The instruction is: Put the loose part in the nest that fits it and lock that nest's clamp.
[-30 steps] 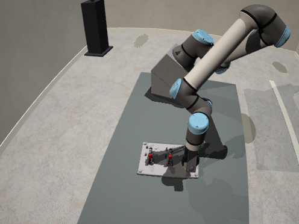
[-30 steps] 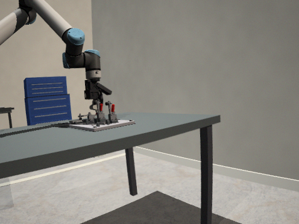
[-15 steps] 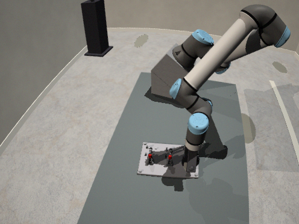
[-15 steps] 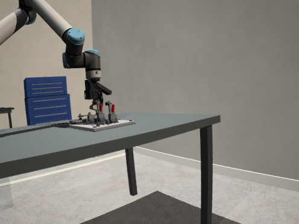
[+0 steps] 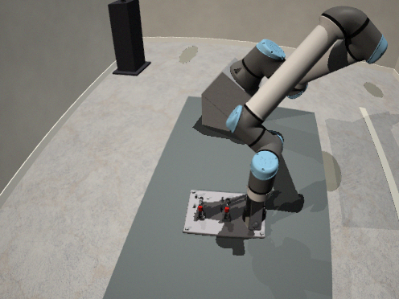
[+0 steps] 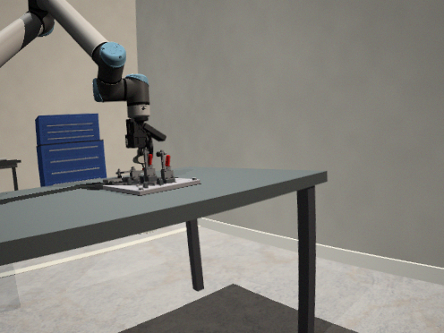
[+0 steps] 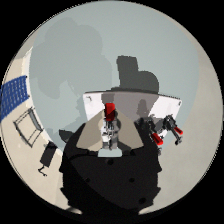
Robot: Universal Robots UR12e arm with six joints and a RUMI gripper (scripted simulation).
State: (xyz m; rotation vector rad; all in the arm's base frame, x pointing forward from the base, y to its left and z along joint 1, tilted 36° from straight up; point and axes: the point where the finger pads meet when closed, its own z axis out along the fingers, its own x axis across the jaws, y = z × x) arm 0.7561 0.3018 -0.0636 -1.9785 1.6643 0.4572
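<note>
A light fixture plate (image 5: 192, 226) (image 6: 183, 182) (image 7: 171, 107) lies on the grey table and carries three toggle clamps. Two clamps stand with their red handles upright: one (image 5: 200, 208) (image 6: 150, 159) (image 7: 177, 132) and another (image 5: 227, 209) (image 6: 167, 160) (image 7: 157, 137). My gripper (image 5: 253, 224) (image 6: 140, 157) (image 7: 109, 109) is shut and points straight down over the third clamp (image 7: 110, 111) at the plate's right end. That clamp's red handle lies right at my fingertips in the wrist view. I cannot make out the loose part; my gripper and the clamp hide that nest.
The table (image 5: 169, 261) (image 6: 251, 181) carries the robot's grey base block (image 5: 219, 100) at its far end. A blue drawer cabinet (image 6: 72, 148) stands behind the table. A black pillar (image 5: 126, 36) stands on the floor at the back left.
</note>
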